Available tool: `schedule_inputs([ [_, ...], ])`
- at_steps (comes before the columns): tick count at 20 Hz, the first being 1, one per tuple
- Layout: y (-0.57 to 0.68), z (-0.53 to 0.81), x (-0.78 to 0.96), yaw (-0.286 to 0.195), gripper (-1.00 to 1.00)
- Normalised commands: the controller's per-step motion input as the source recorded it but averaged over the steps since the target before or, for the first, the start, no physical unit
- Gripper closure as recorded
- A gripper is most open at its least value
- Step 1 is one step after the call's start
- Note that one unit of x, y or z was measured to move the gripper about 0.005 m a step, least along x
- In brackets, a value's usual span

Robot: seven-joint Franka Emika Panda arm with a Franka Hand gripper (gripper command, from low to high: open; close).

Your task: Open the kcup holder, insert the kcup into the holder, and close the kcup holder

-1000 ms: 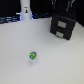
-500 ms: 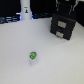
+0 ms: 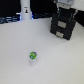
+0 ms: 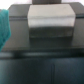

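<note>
The kcup holder (image 3: 64,26) is a black boxy unit with two pale grey handles on its front, standing at the exterior view's upper right. My gripper (image 3: 65,8) hangs just above and behind its top edge; its jaws are too blurred to read. The kcup (image 3: 33,55), a tiny pod with a bright green top, lies alone on the white table well away from the holder, toward the exterior view's lower left. The wrist view is blurred: it shows a dark flat surface (image 4: 45,60) with a grey block (image 4: 50,22), seen close up. A teal finger shows at its left edge.
A slim white bottle-like post (image 3: 24,10) stands at the back on the exterior view's left, in front of a dark back edge (image 3: 10,19). The white table (image 3: 55,62) spreads around the pod. A teal finger (image 4: 3,30) sits at the wrist view's edge.
</note>
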Motion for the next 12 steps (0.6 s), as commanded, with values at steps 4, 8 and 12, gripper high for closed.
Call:
schedule_inputs([
  [4, 0.11, -0.42, -0.28, -0.038, -1.0],
  [8, 0.03, -0.4, -0.34, -0.006, -1.0],
  [12, 0.01, -0.36, -0.33, -0.005, -1.0],
])
